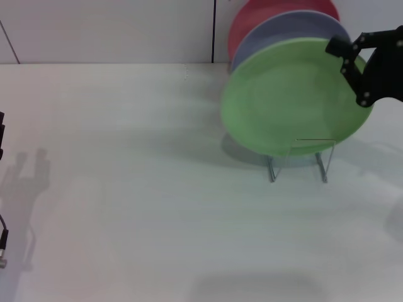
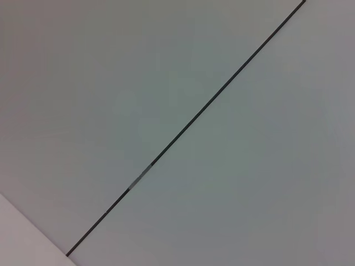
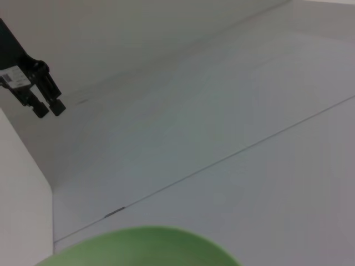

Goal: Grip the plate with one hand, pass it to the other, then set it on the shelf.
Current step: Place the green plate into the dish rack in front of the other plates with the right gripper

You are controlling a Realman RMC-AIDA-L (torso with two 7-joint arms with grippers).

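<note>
The left gripper [image 1: 1, 135] sits at the near left edge of the table [image 1: 126, 189], only a sliver of it in the head view, so I cannot tell how its fingers stand. In the right wrist view it shows small and far off [image 3: 47, 106], well apart from the work.

Farther back on the right, the green plate [image 1: 293, 100] is held on edge at the wire rack [image 1: 299, 160], its face turned toward the robot and leaning slightly back. Behind it stand a bluish plate [image 1: 283, 31] and a red plate [image 1: 252, 16].

The right gripper [image 1: 352, 69] is at the green plate's upper right rim, fingers set either side of the edge. It looks closed on the rim, though the contact is not sharp. The plate is still being lowered into the rack, and the next move is likely release: the rim lies between the fingers, and the hand would back off up and to the right.
</note>
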